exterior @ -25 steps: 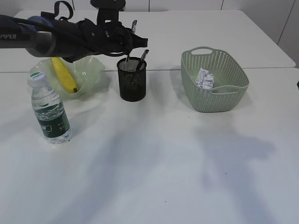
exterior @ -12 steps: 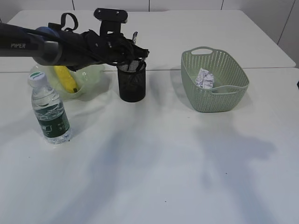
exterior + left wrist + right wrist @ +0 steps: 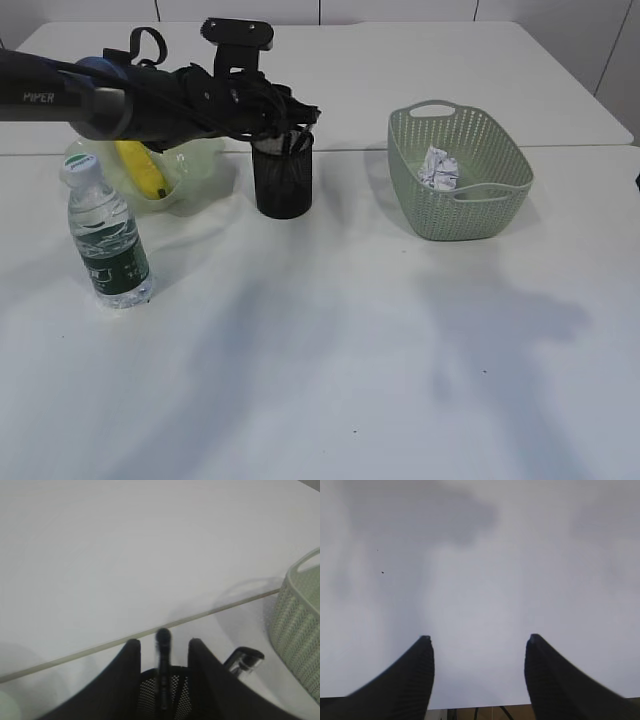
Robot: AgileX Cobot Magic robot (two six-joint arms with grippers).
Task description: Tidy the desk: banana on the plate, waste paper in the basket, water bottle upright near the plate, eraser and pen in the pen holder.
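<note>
My left gripper (image 3: 162,647) hovers over the pen holder (image 3: 282,176), upper middle of frame, fingers apart around a pen (image 3: 163,667) standing inside. My right gripper (image 3: 479,645) is spread wide over bare desk (image 3: 480,555).

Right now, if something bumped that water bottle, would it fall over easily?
Probably fairly easily: the bottle stands upright, tall and narrow on a small base. It looks nearly full, so likely heavy enough to resist a light nudge. If tipped, its round body would probably roll across the desk.
</note>
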